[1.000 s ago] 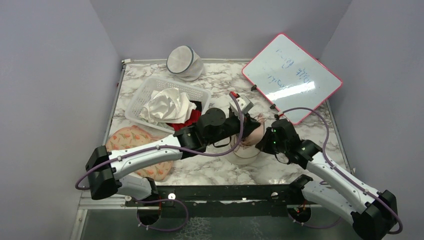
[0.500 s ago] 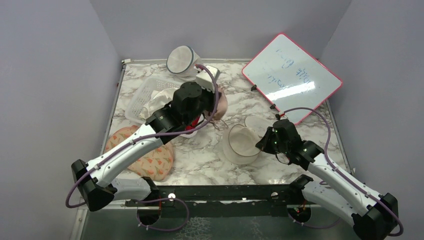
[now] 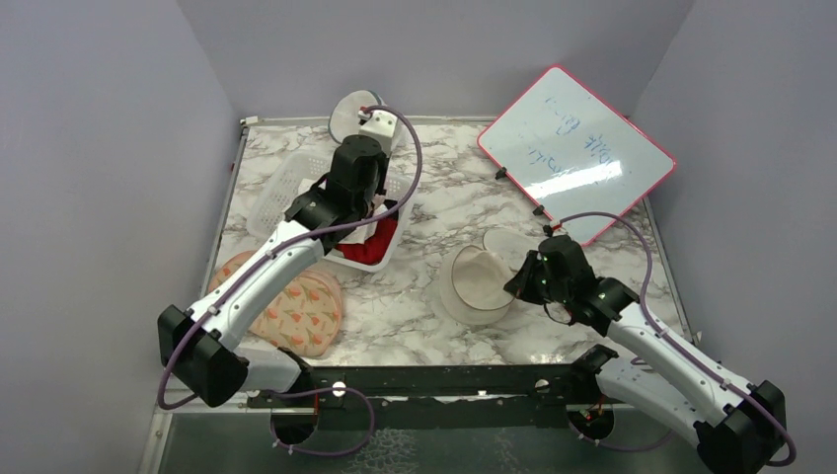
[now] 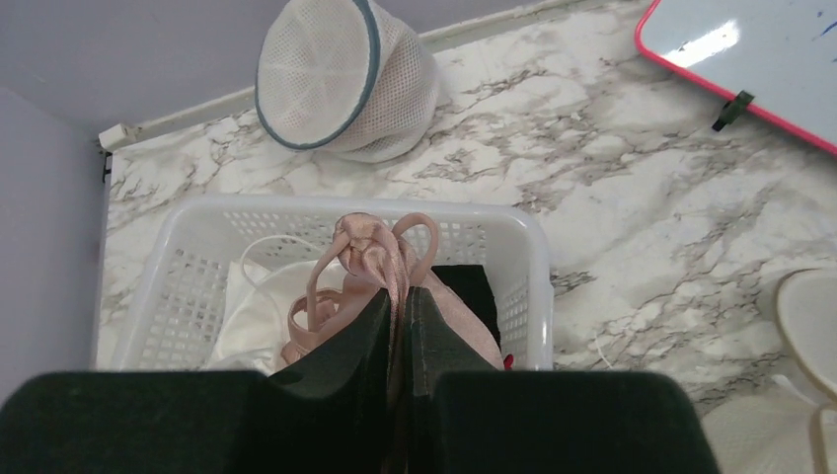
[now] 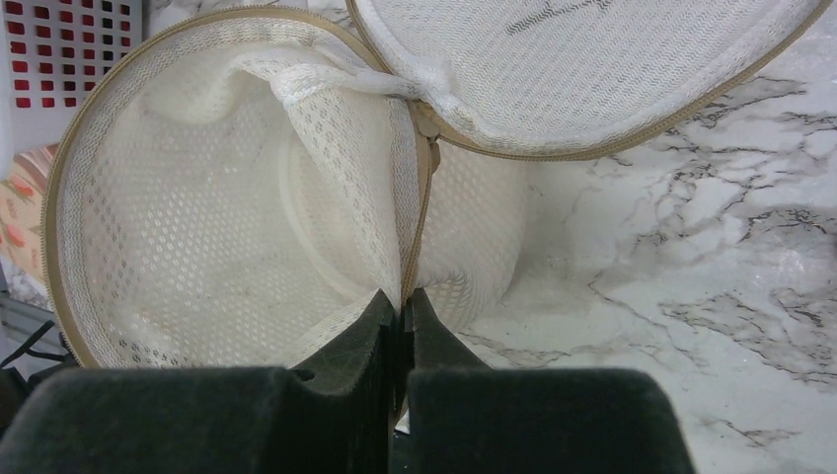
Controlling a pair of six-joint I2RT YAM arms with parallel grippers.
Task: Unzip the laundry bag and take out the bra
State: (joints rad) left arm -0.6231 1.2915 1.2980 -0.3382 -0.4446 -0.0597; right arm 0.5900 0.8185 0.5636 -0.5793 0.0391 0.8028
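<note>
Marble table [image 3: 434, 193]: bears basket [image 4: 296, 209] and bag [image 5: 197, 217], well apart.
Basket: directly under the bra [image 4: 370, 252]; likely the drop spot, so lower well inside before letting go.
Bag: unzipped, gaping, inside empty.
Bra: out of the bag, hanging over the basket.
Left gripper [image 4: 397, 296]: clenched on the bra's straps.
Right gripper [image 5: 398, 301]: pinching the bag's wall; best held steady.

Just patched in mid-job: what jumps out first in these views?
The left gripper is shut on the dusty-pink bra, holding it above the white basket at the back left of the scene. Closer in and to the right, the cream laundry bag lies unzipped, with nothing visible inside, and the right gripper pinches its wall.
</note>
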